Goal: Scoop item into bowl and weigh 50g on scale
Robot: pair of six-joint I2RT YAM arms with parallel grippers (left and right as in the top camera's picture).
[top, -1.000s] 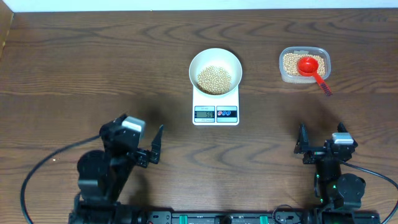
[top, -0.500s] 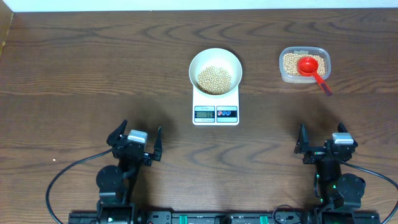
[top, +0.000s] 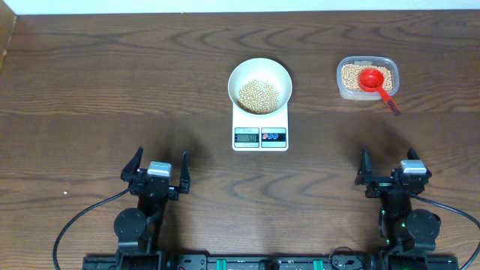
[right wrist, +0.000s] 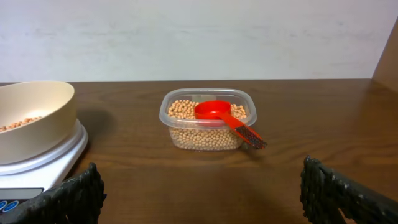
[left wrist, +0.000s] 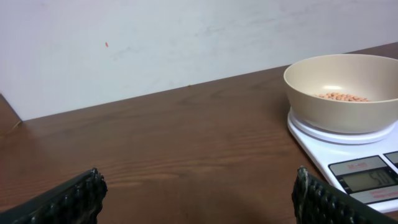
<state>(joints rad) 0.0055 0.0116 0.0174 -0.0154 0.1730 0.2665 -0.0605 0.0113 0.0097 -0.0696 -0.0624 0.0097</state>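
The white bowl (top: 259,82) stands on the white scale (top: 260,132) at mid-table and holds tan beans (top: 259,95). It also shows in the left wrist view (left wrist: 341,92) and the right wrist view (right wrist: 31,118). The scale display (top: 247,136) is lit; the digits are too small to read. My left gripper (top: 157,169) is open and empty near the front edge, left of the scale. My right gripper (top: 390,169) is open and empty at the front right. In the wrist views the left gripper (left wrist: 198,198) and the right gripper (right wrist: 202,194) have nothing between their fingers.
A clear plastic container (top: 367,77) of beans stands at the back right with a red scoop (top: 375,82) resting in it, its handle over the front right rim. It also shows in the right wrist view (right wrist: 208,120). A pale wall runs behind the table.
My left arm has drawn back towards the front edge and squared up to face the table, its gripper open. The right arm, the bowl, the scale and the scoop have not moved.
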